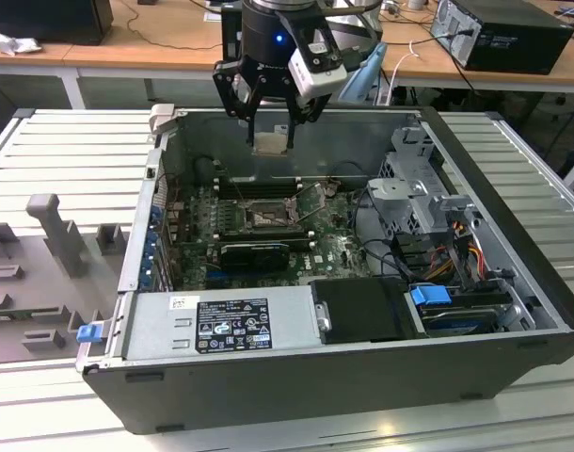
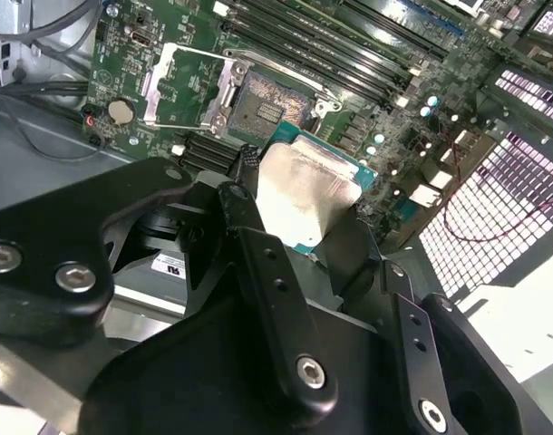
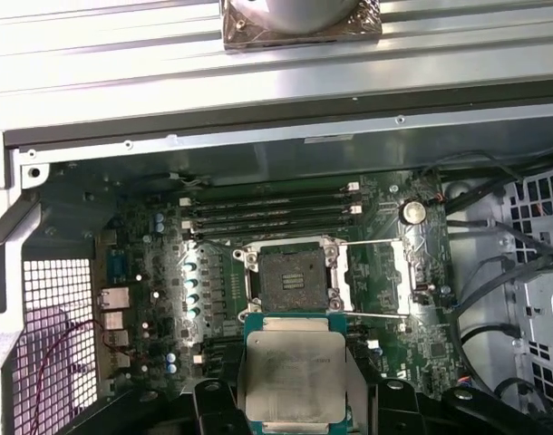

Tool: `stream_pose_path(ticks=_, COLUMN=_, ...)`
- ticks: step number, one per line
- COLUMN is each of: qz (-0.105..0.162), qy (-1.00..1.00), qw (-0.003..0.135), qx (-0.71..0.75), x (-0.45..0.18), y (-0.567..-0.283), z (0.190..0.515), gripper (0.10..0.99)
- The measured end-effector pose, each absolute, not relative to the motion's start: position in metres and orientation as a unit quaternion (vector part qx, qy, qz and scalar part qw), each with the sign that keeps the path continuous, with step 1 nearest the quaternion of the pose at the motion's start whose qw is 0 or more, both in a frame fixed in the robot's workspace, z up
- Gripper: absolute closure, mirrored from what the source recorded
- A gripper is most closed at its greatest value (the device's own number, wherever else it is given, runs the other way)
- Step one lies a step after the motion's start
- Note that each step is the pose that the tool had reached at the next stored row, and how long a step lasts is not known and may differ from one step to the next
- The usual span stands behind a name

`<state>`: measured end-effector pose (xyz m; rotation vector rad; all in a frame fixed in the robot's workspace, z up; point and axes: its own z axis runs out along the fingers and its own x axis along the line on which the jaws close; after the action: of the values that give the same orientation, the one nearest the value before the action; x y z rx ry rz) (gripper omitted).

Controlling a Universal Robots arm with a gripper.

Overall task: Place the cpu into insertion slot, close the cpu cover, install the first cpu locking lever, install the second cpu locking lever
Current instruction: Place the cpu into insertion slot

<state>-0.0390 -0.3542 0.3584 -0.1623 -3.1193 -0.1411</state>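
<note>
In the exterior view one open case (image 1: 268,386) lies on a slatted table (image 1: 513,141), with a desk (image 1: 118,52) behind it at 12 o'clock and grey fixtures (image 1: 52,226) on the table at 9 o'clock. Inside the case this view gives one power supply (image 1: 221,325) along the 6 o'clock wall, a drive cage (image 1: 419,188) at 3 o'clock, and two blue parts: a tab (image 1: 87,331) at the 7 o'clock corner and a clip (image 1: 430,295) near 4 o'clock. One green board (image 1: 334,250) covers the floor. One gripper (image 1: 271,130) hangs at the case's 12 o'clock side, high over the board, its two fingers clamped on the one cpu (image 1: 271,143), held flat. The slot (image 1: 265,217) sits mid-board, toward 6 o'clock from the cpu and well apart from it. The wrist views give finer parts. In the first wrist view the cpu (image 3: 295,376) shows its metal face and green rim between the fingers (image 3: 213,403). The slot (image 3: 288,279) lies beyond it with its dark centre uncovered, and the one cover (image 3: 342,272) is swung open beside it. The second wrist view shows a finger (image 2: 249,217) pressed to the edge of the cpu (image 2: 304,181), the slot (image 2: 258,104), the cover (image 2: 224,89) and one coin cell (image 2: 121,111) just past the cover.
</note>
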Motion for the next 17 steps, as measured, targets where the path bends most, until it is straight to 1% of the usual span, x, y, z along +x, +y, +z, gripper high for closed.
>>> stream_pose_path(ticks=17, qz=-0.045, qy=-0.994, qw=0.005, qx=-0.097, x=-0.0389, y=-0.3542, z=0.3582, gripper=0.557)
